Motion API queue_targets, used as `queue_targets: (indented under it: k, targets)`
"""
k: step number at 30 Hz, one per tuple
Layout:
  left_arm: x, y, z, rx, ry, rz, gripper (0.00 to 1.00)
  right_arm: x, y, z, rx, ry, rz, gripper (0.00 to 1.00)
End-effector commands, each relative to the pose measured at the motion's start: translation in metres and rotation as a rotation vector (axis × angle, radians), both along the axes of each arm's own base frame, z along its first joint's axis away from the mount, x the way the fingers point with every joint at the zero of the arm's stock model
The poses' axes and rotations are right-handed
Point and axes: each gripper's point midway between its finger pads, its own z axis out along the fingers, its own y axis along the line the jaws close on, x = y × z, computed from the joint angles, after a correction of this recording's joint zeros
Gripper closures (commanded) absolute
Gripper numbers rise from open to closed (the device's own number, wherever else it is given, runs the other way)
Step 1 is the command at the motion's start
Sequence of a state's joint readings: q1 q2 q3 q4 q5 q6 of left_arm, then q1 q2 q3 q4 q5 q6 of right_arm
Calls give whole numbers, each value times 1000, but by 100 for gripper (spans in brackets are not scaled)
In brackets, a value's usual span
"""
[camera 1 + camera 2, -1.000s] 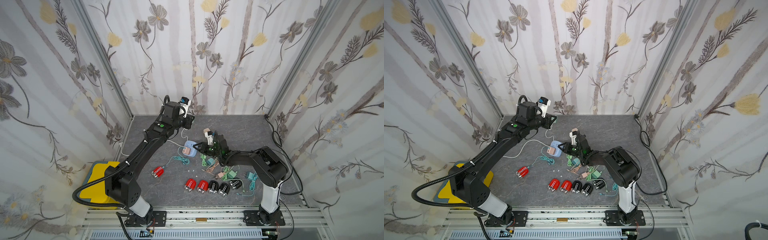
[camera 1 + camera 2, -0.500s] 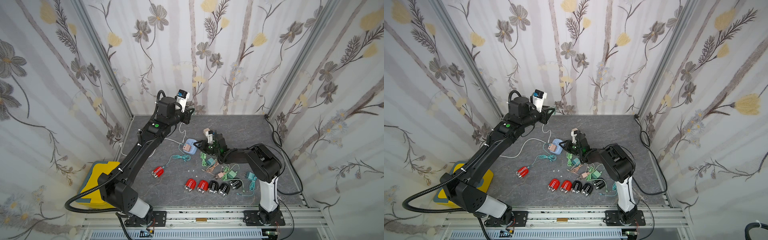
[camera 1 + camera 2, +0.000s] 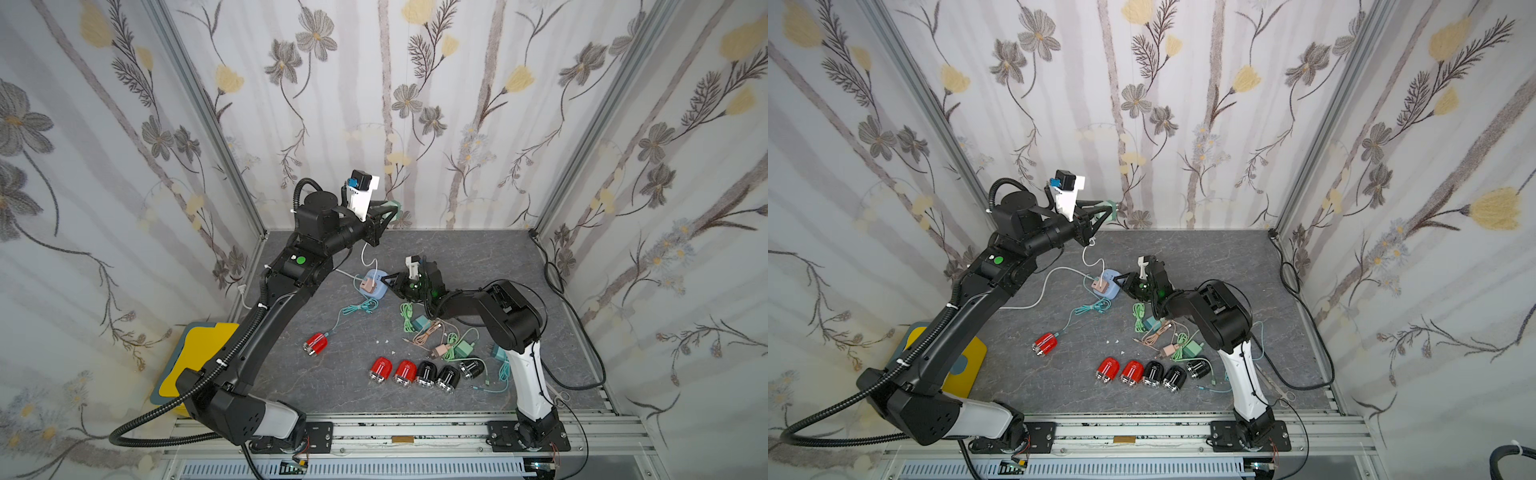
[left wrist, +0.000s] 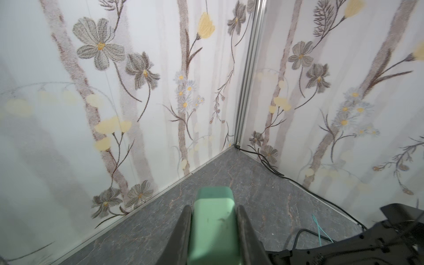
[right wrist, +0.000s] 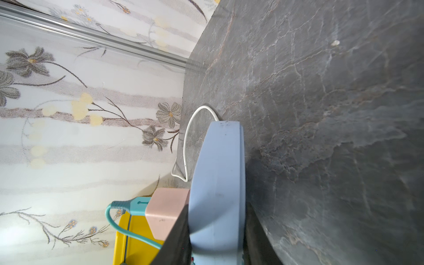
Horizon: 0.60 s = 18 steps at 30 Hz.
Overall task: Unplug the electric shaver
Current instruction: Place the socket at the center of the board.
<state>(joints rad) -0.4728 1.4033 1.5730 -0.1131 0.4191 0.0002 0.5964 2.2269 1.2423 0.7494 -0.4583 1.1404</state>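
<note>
Left gripper [image 4: 214, 238]: jaws narrow, clamped on a green adapter [image 4: 214, 206], held clear of the table [image 3: 478, 266] near the back wall. Right gripper [image 5: 215, 243]: jaws pressed to both sides of a blue socket block [image 5: 218, 172] held off the table. Pink adapter [image 5: 166, 211]: seated in the block, teal cable [image 5: 124, 227] plugged into it. Red shaver [image 3: 316, 344]: on the table, apart from both grippers, a teal cable at its end.
</note>
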Motion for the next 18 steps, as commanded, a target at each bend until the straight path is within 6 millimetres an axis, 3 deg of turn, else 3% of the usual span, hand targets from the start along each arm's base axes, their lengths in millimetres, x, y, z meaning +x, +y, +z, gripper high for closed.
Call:
queue_targets:
  k: [1, 5, 9, 10, 18]
  targets:
    - [-16, -1, 16, -34, -44, -44, 81, 3, 9, 4, 42, 17, 9, 71]
    - [-29, 4, 5, -25, -17, -45, 81, 7, 13, -3, 33, 46, 4, 62]
    - [-36, 9, -21, 1, 45, -34, 81, 9, 13, -8, 24, 72, -6, 55]
    - [-45, 15, -19, -5, 37, -30, 81, 9, 11, -11, 17, 78, -11, 54]
    - [-61, 24, -55, 5, 125, -15, 81, 8, 1, -16, -68, 79, -41, 48]
